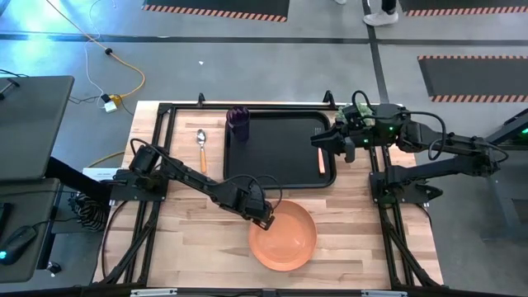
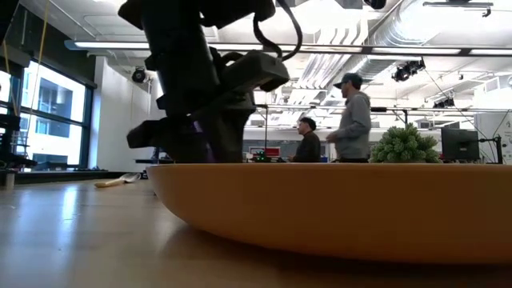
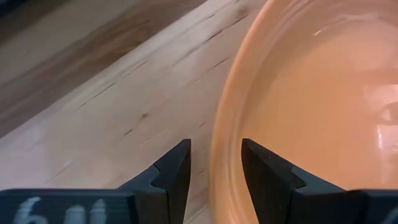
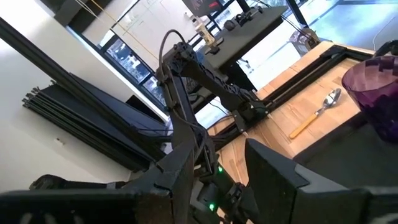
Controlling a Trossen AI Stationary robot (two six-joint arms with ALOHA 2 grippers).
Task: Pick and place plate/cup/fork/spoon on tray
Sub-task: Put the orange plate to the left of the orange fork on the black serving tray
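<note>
The tray (image 1: 280,177) sits well beyond the left gripper (image 1: 266,217), already holding the cup (image 1: 238,122) and fork (image 1: 321,161). The plate (image 1: 285,238) rim runs right between its spread fingers (image 3: 174,177), nothing clamped yet. Probably best to seat deeper before pinching. The right gripper (image 1: 345,147) waits, released, above the tray's edge; the spoon (image 1: 201,148) is off on the table (image 1: 186,239).

left gripper (image 1: 266,216): low, fingers parted (narrow gap) | right gripper (image 1: 322,140): raised, fingers apart
</note>
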